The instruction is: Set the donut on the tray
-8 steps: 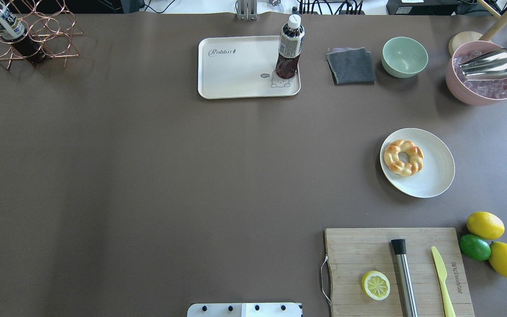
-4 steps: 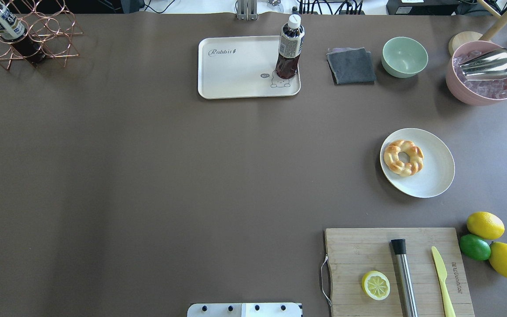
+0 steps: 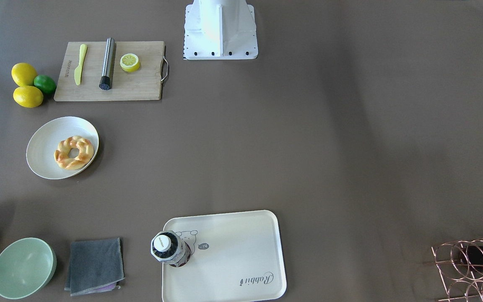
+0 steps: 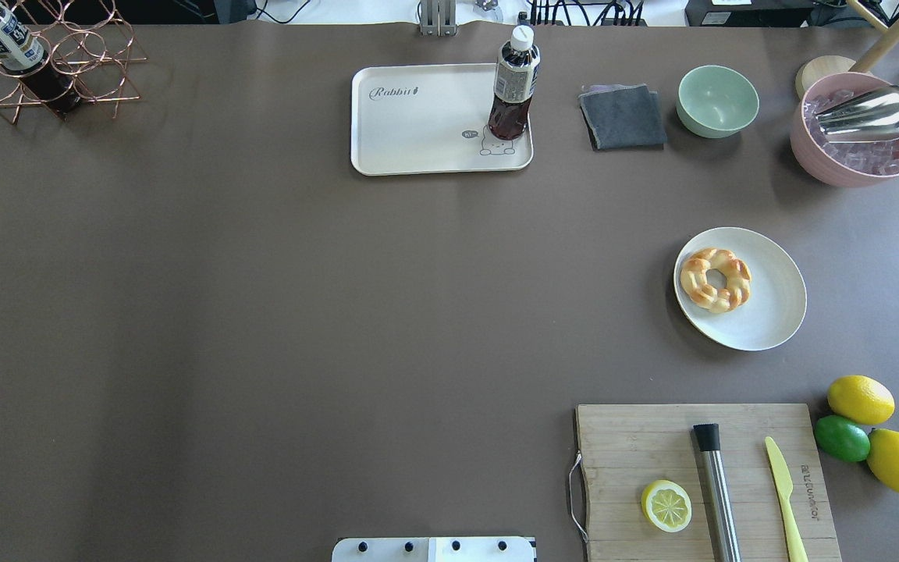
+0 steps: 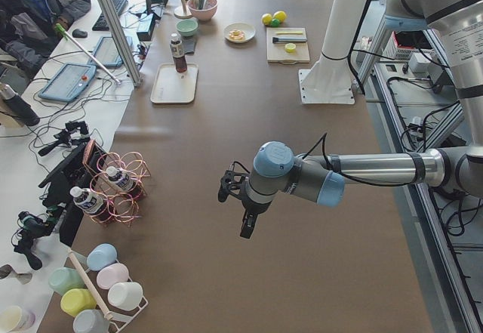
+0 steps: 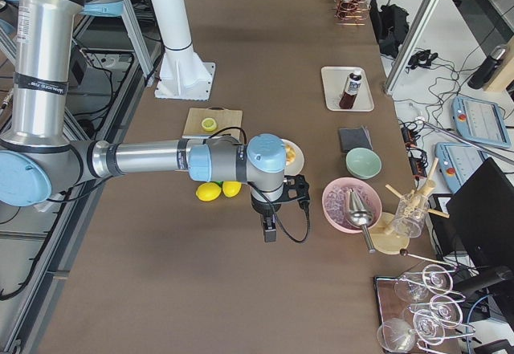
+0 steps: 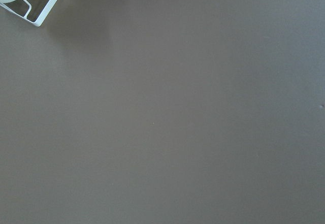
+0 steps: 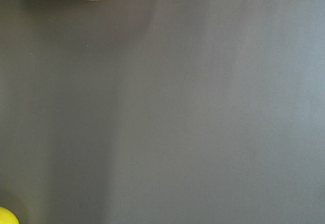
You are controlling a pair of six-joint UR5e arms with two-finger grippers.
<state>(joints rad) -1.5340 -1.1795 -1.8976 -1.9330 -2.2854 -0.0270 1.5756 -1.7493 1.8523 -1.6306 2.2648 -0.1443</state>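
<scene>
The donut (image 4: 716, 279) lies on a round white plate (image 4: 769, 304) at the table's right; it also shows in the front-facing view (image 3: 74, 152). The tray (image 4: 418, 125) sits at the far middle, and a dark drink bottle (image 4: 513, 82) stands on its right end. Neither gripper appears in the overhead or front-facing views. My left gripper (image 5: 245, 223) hangs over bare table far from both. My right gripper (image 6: 269, 232) hangs over bare table near the lemons. I cannot tell whether either is open or shut. Both wrist views show mostly bare table.
A wooden cutting board (image 4: 637, 445) holds a lemon half (image 4: 666, 505), a metal rod and a yellow knife. Lemons and a lime (image 4: 842, 438) lie beside it. A grey cloth (image 4: 623, 117), green bowl (image 4: 718, 100), pink ice bowl (image 4: 859, 140) and wire bottle rack (image 4: 51, 62) line the far edge.
</scene>
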